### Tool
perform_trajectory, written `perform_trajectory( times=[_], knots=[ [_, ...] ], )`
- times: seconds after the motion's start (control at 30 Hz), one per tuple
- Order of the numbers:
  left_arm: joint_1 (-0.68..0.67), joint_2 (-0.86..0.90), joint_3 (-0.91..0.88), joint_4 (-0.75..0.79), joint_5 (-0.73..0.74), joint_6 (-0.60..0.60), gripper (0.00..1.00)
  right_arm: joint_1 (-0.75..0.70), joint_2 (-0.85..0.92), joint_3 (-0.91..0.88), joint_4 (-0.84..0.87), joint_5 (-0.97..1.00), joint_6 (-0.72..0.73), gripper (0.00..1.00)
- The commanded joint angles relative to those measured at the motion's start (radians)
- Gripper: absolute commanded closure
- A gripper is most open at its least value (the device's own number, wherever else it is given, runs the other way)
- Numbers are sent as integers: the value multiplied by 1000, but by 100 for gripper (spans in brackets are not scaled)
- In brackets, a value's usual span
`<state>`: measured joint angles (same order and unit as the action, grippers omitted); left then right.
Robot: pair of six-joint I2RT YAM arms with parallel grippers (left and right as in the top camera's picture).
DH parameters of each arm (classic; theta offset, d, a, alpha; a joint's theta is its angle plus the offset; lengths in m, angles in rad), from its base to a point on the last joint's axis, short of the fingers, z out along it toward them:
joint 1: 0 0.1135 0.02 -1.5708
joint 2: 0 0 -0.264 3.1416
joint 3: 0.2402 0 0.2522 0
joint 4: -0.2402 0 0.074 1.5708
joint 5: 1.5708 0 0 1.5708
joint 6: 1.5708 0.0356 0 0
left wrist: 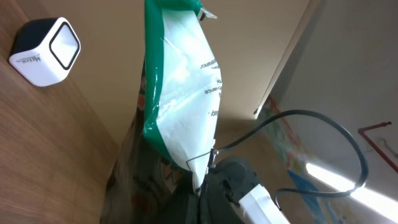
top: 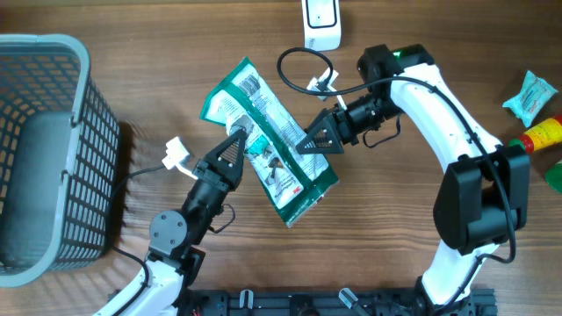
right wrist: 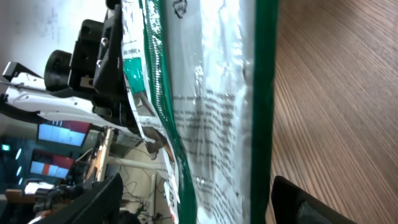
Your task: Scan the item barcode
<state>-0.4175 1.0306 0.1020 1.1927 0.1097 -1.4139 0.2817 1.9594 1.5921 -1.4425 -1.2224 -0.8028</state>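
Packet [top: 268, 140] held over wood-grain table [top: 395, 228], clamped by left gripper [top: 237, 137], right gripper [top: 305, 143] parted around it, white scanner [top: 321, 22] at twelve o'clock, grey basket [top: 53, 53] at nine.

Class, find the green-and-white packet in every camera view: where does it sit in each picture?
Overhead: green-and-white packet in the centre, slanting upper left to lower right.
Left wrist: packet top centre, running downward.
Right wrist: packet fills the middle, top to bottom.
Shared landmark: wooden table, in all three.
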Motion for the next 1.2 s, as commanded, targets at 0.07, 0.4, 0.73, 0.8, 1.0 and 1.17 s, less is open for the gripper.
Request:
perform_trajectory(
  times=[0.07, 0.4, 0.73, 0.8, 1.0, 1.17],
  knots=[
    [5, -3, 10, 15, -10, 23, 96, 85, -19, 3, 85, -51, -35, 17],
    [5, -3, 10, 14, -14, 23, 96, 129, -19, 3, 77, -19, -33, 96],
    [4, -3, 10, -217, 53, 202, 0, 10, -126, 11, -101, 188, -35, 95],
    [3, -3, 10, -219, 115, 285, 0, 5, -189, 11, -126, 217, -32, 96],
    [2, -30, 11, -424, 198, 371, 1, 5, -385, 10, -128, 360, 116, 96],
    [-54, -146, 158, -1003, 154, 544, 1, 5, -478, 10, -111, 393, 161, 95]
  ],
)
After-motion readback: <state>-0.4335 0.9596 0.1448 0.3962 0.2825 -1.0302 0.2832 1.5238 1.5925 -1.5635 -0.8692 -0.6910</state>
